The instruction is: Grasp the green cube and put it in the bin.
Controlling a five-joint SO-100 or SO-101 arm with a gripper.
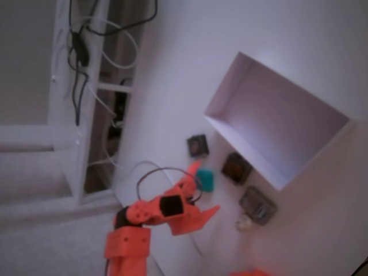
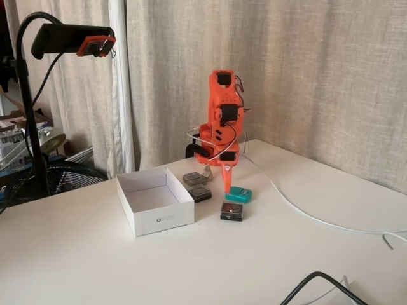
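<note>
Green cube (image 2: 238, 194) lying flat (squarish, no long axis), gripper (image 2: 217, 178) spread open above

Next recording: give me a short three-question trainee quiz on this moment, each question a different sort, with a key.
1. True or false: the green cube already lies inside the bin.
2. Multiple choice: in the fixed view from the side, the gripper is (A) over the bin, (B) right beside the cube, (C) raised far above the table.
3. How many dark square blocks lie on the table, counting in the fixed view from above?

Key: 1 false, it rests on the table outside the bin. 2 B. 3 three.
</note>
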